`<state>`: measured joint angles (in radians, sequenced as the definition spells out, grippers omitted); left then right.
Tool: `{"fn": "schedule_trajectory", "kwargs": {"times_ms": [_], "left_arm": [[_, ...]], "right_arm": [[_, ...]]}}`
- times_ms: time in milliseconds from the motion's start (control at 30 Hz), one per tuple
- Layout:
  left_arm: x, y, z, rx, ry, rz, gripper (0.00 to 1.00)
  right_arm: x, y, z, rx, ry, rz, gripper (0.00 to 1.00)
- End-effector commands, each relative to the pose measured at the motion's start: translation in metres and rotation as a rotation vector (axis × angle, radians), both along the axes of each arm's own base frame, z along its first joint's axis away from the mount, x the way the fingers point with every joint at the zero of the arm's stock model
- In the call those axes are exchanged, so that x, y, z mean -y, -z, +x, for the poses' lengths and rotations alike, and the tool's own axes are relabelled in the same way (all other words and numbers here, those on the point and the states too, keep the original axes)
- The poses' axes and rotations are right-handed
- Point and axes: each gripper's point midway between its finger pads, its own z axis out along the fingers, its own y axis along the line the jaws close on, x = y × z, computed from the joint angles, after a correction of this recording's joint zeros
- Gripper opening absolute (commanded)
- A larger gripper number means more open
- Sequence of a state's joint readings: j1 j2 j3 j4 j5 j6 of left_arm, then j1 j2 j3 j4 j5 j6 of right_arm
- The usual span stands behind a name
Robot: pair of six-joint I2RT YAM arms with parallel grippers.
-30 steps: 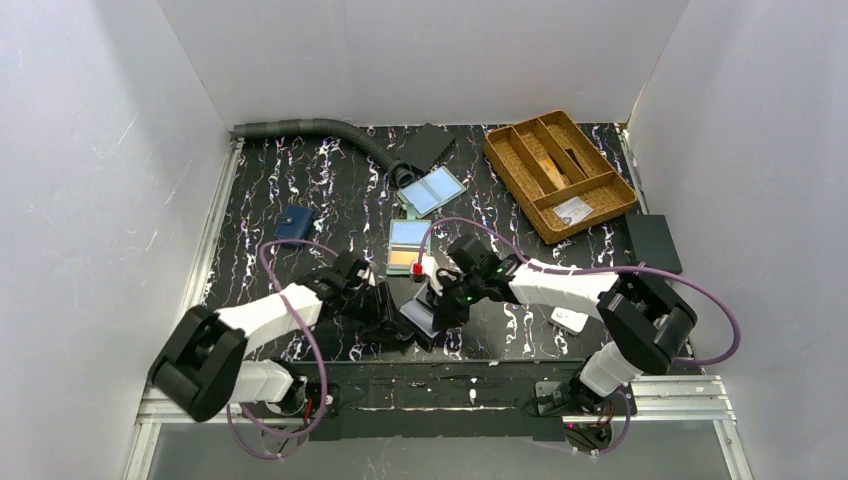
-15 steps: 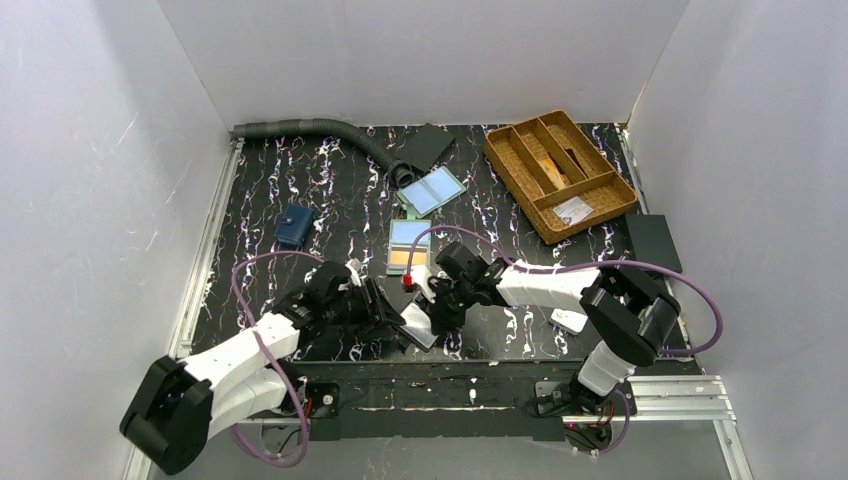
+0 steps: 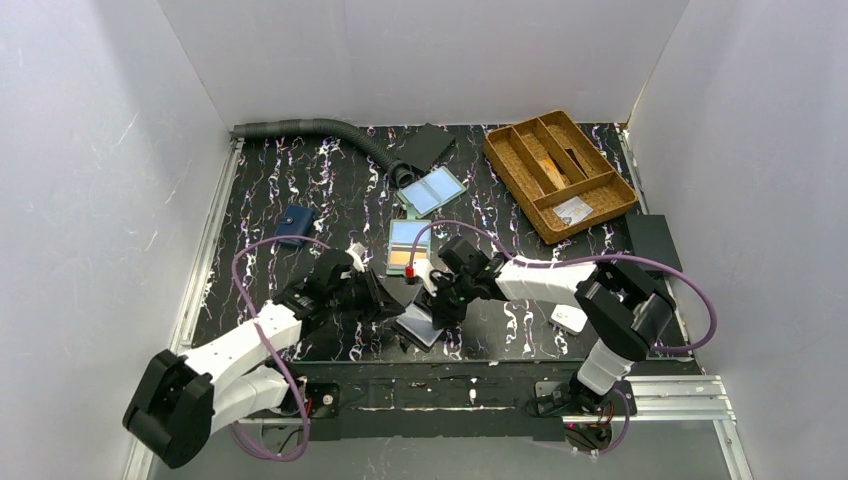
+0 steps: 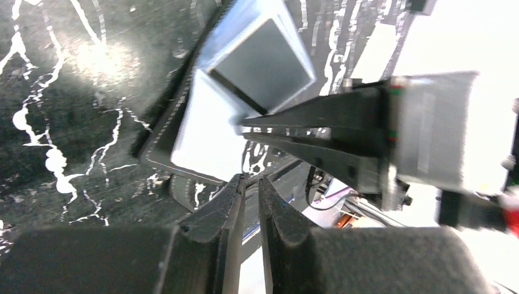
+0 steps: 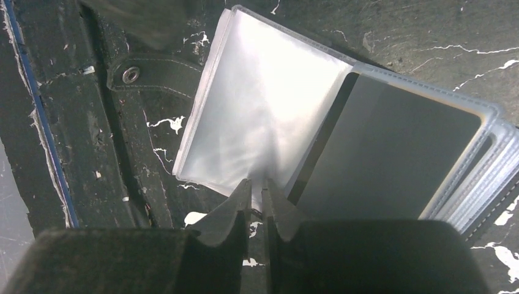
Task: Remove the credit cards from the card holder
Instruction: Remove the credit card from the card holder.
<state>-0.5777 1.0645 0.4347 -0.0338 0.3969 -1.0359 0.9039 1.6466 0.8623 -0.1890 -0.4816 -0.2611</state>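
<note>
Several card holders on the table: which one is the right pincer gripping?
The black holder, the frontmost one: the right pincer pinches its clear sleeve beside a grey card. The others lie farther back, untouched.

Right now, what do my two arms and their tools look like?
The left arm and right arm have white links, black joints and a looping purple cable each. The left tool and right tool are black, with two tapered fingers.

Both arms stretched low toward centre, wrists angled inward. Left gripper jaws nearly touching, right gripper opposite it, pinched to a slit — the two close together
</note>
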Motion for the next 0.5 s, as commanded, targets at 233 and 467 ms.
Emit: {"fn": "schedule_trajectory", "kwargs": {"times_ms": [233,467], "left_arm": [[0.020,-0.008,0.013,0.004,0.017,-0.081,0.07],[0.035,0.018,0.021,-0.058,0.031,-0.071,0.00]], "right_arm": [[-0.002,0.001,0.002,-0.046,0.016,-0.016,0.20],[0.000,-0.005,0.002,-0.071,-0.003,0.009,0.20]]}}
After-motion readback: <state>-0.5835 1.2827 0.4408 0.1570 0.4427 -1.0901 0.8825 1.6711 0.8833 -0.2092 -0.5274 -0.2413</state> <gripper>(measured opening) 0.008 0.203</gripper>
